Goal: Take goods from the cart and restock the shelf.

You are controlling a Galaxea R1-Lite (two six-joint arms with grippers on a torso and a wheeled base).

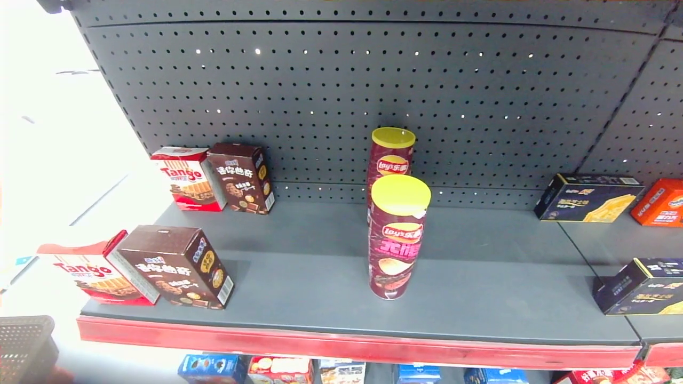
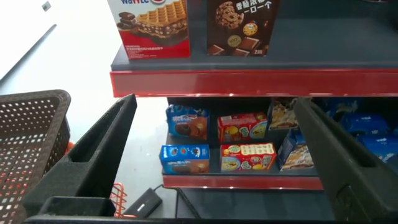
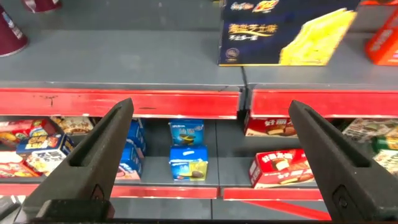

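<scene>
Heads up: the biggest risk is a knock-over. The front chip can (image 1: 397,240) stands tall & upright mid-shelf w/ the rear chip can (image 1: 392,152) right behind it, so an arm swinging in w/ new stock could tip one into the other. The brown cookie box (image 1: 176,266) & the red wafer box (image 1: 93,274) at front left sit close to the lip of the shelf (image 1: 320,290), so a wide sweep up from the cart side could shove them off. Also watch the basket (image 2: 31,143): its mesh rim is just beside the left gripper (image 2: 214,106), so a careless dip could snag a finger. Both grippers are spread wide w/ nothing btw the fingers. The right gripper (image 3: 210,106) faces the shelf's red front edge, near where the dark blue box (image 3: 286,31) stands. What's in the basket: can't tell. It sits low on the robot's left, below the shelf edge, so I'd judge the left gripper the nearer one for the pick.
</scene>
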